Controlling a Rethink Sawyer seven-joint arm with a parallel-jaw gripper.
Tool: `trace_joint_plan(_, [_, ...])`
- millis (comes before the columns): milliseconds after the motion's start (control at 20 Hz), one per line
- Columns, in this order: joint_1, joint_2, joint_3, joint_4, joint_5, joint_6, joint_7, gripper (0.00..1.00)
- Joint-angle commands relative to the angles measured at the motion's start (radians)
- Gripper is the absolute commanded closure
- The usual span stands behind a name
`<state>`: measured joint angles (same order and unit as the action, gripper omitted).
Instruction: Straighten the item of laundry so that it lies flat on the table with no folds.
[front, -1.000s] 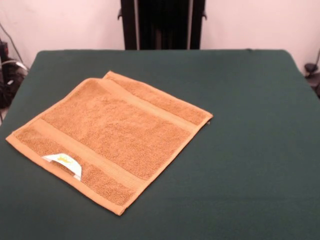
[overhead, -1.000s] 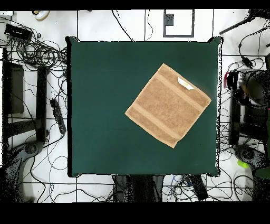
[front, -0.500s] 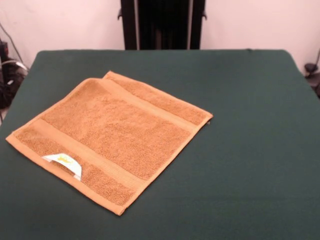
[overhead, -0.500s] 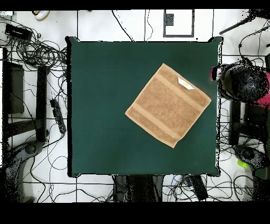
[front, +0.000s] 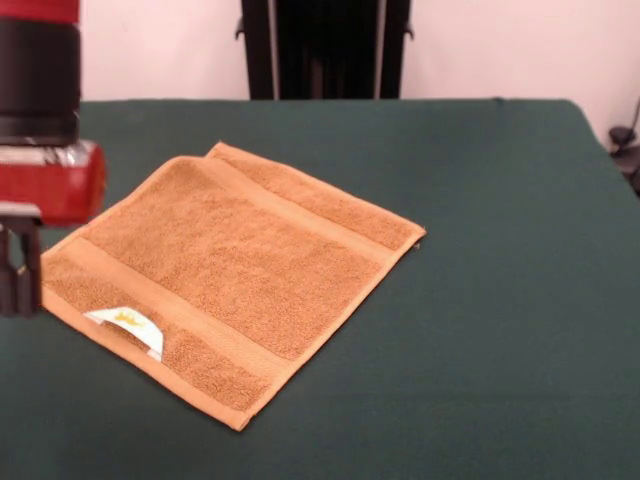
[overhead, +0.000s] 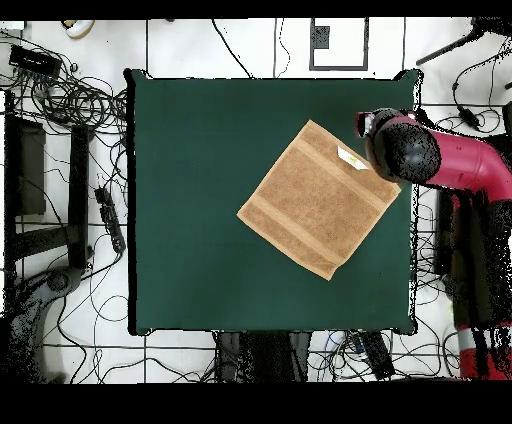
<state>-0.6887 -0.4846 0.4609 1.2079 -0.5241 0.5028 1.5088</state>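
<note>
Front view: arm (front: 40, 150) cut off at left, covers towel (front: 225, 270) corner; jaws' state unclear.

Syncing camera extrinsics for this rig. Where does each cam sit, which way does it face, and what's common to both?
Front view: sits across the table, looking at the towel; the red and black arm enters at the left edge, over the towel's left corner.
Overhead view: sits above, looking straight down on the table and the cabled floor; the arm reaches in from the right, over the towel's right corner.
Shared: towel, its white tag, table, arm.
</note>
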Motion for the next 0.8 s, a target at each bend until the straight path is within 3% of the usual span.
trace_joint_plan(50, [0.047,0.09,0.101,0.091,-0.011,-0.053,-0.039,1.0])
trace_joint_plan(400, [0.068,0.155,0.089,0.037,-0.025,-0.099,-0.03,1.0])
trace_joint_plan(500, [0.088,0.136,0.064,0.022,-0.013,-0.045,-0.021,1.0])
trace_joint_plan(800, [0.074,-0.149,-0.008,0.09,0.068,0.29,-0.084,1.0])
